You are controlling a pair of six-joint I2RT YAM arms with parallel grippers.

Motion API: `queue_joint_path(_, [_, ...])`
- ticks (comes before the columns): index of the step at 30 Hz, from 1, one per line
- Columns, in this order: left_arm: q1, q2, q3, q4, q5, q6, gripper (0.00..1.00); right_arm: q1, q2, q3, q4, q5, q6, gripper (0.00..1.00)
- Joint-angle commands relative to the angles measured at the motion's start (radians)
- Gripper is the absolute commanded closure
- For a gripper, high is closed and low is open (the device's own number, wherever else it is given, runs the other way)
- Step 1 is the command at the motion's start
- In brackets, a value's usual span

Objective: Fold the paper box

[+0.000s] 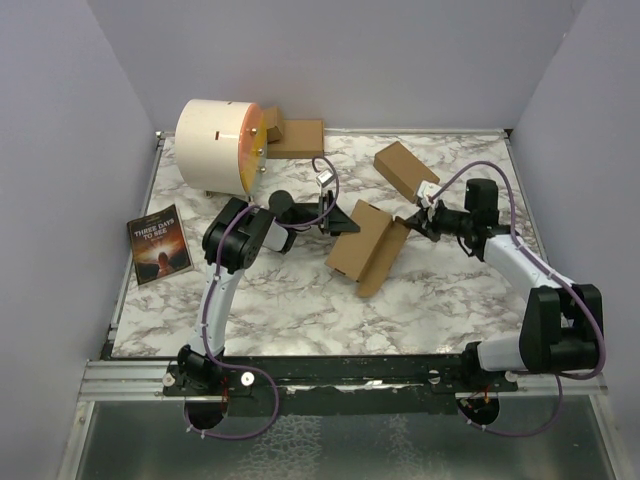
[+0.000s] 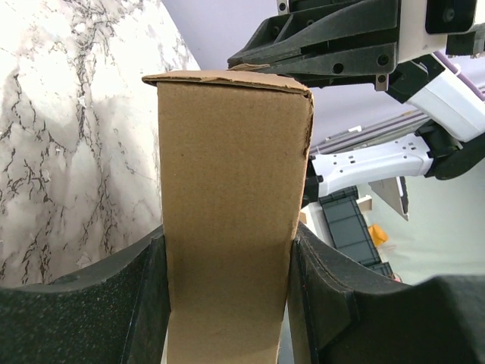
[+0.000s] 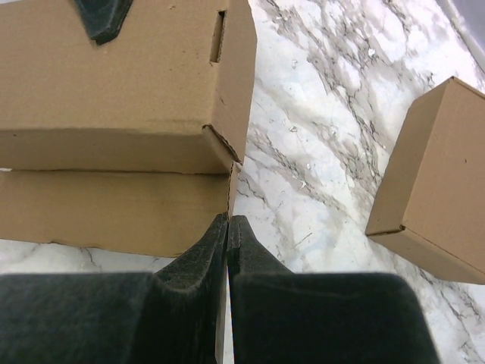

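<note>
- The plain brown die-cut cardboard paper box (image 1: 365, 245) lay partly folded near the middle of the white marble-patterned table (image 1: 290, 300), between the two arms.
- The left gripper (image 2: 227, 246) clamped the box's narrow body between its black padded fingers (image 2: 114, 303), one against each side wall.
- The right gripper (image 3: 228, 221) was pinched tight on the thin edge of a flap at the box's corner (its tips met right where that edge ran down).
- A second plain brown oblong carton (image 3: 436, 178), closed, sat apart on the marble beyond the right gripper.
- A cream cylindrical drum with an orange face (image 1: 215, 145) and a dark paperback book (image 1: 158, 250) lay on the table's left side.
</note>
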Motion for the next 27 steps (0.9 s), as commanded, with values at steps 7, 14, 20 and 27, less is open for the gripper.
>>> queue_joint_path(7, [0.003,-0.001,0.034,0.149,0.057,0.016,0.80,0.059,-0.023,0.009,-0.037,-0.012,-0.084,0.99])
queue_joint_path(14, [-0.003,-0.026,0.023,0.045,0.075,0.104,0.80,0.076,-0.022,0.015,-0.052,-0.002,-0.102,0.99])
queue_joint_path(20, [-0.007,-0.028,0.027,-0.012,0.074,0.135,0.81,0.093,-0.028,0.013,-0.075,0.009,-0.130,0.99])
queue_joint_path(27, [-0.005,-0.034,0.032,-0.067,0.048,0.160,0.81,0.095,-0.045,-0.013,-0.076,0.021,-0.148,0.99])
